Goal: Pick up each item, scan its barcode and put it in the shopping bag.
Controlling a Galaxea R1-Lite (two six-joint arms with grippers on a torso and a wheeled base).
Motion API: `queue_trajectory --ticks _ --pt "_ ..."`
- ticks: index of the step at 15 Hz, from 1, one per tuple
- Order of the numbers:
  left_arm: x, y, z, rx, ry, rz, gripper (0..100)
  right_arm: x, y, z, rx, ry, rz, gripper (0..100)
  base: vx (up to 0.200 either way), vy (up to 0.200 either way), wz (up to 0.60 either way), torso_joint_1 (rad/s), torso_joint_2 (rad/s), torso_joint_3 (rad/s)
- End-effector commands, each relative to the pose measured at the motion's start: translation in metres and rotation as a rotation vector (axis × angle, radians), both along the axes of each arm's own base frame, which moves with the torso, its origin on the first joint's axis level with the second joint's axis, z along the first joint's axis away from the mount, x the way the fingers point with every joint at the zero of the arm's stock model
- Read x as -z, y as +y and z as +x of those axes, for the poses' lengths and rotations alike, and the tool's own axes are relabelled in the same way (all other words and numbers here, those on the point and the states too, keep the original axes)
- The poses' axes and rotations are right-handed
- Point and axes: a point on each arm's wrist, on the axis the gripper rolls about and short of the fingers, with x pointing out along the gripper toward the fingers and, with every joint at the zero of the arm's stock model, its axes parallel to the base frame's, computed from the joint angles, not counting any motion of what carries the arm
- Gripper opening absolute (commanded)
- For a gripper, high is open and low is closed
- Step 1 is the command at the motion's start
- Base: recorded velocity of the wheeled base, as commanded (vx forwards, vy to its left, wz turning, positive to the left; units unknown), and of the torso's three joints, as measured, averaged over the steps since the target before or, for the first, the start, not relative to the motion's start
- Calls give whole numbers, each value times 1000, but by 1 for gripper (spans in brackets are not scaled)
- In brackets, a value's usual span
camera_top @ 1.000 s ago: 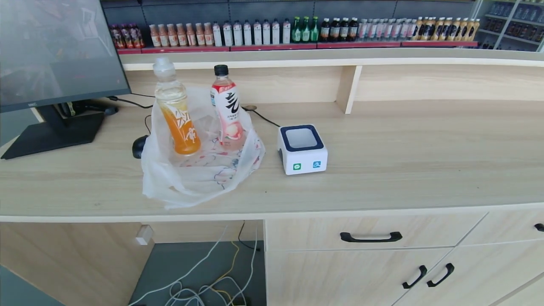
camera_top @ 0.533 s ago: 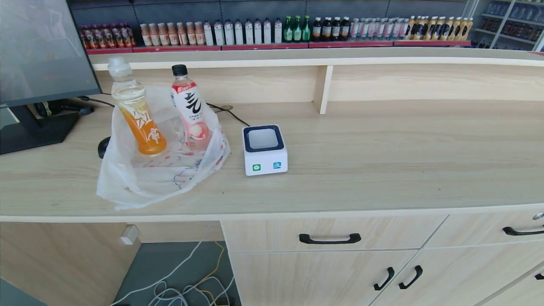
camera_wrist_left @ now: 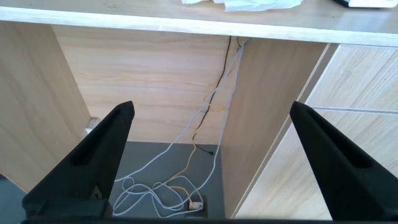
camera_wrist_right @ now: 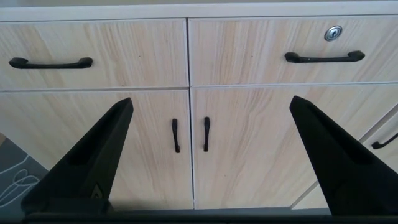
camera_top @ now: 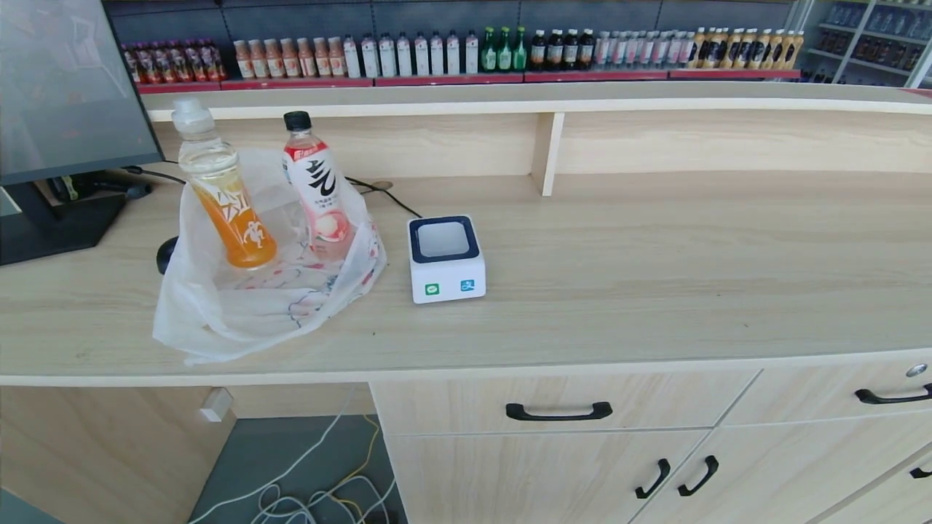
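On the wooden counter a white plastic shopping bag lies spread open. An orange drink bottle and a pink-labelled bottle stand upright inside it. Just right of the bag sits the white cube scanner with a dark-framed window on top. My left gripper hangs open below the counter edge, facing the gap with the cables. Lower down on the right, my right gripper is open in front of the cabinet doors, holding nothing.
A monitor on a black stand fills the counter's far left, with a black mouse beside the bag. A raised shelf runs along the back. Drawers with black handles lie below; loose cables hang in the open bay.
The whole head picture has shifted: the camera moved sideways to the right, so bag, bottles and scanner sit further left in view. Nothing on the counter itself has moved.
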Motion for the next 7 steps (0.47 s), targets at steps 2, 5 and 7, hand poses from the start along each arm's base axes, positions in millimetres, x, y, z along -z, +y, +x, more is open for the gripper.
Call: queue_trajectory --ticks 2,5,7 --pt "0 0 0 -1 -1 0 100 0 0 0 -1 2 -1 100 0 0 0 0 0 0" --pt "0 0 0 -1 -1 3 100 0 0 0 -1 2 -1 100 0 0 0 0 0 0" --pt "0 0 0 -1 -1 3 100 0 0 0 -1 2 1 100 0 0 0 0 0 0"
